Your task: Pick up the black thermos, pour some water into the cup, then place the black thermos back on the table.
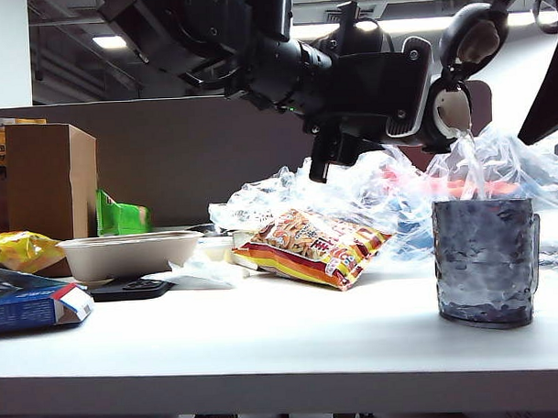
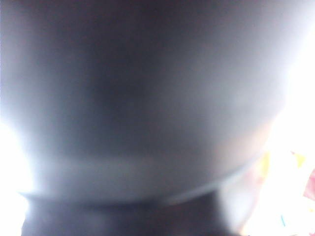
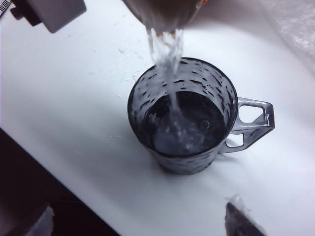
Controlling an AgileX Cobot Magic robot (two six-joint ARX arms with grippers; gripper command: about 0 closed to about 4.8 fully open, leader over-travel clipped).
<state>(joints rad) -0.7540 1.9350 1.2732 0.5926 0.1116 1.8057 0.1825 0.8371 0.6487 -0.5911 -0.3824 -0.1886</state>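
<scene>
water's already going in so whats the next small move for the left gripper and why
Probably tip the black thermos back upright soon. The left gripper holds it tilted over the cup, water is streaming in, and the cup already looks well filled.

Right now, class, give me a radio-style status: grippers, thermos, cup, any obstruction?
Left gripper holds black thermos tipped, pouring. Water lands in cup, upright on table. Right gripper open. Nothing in the stream's way.
</scene>
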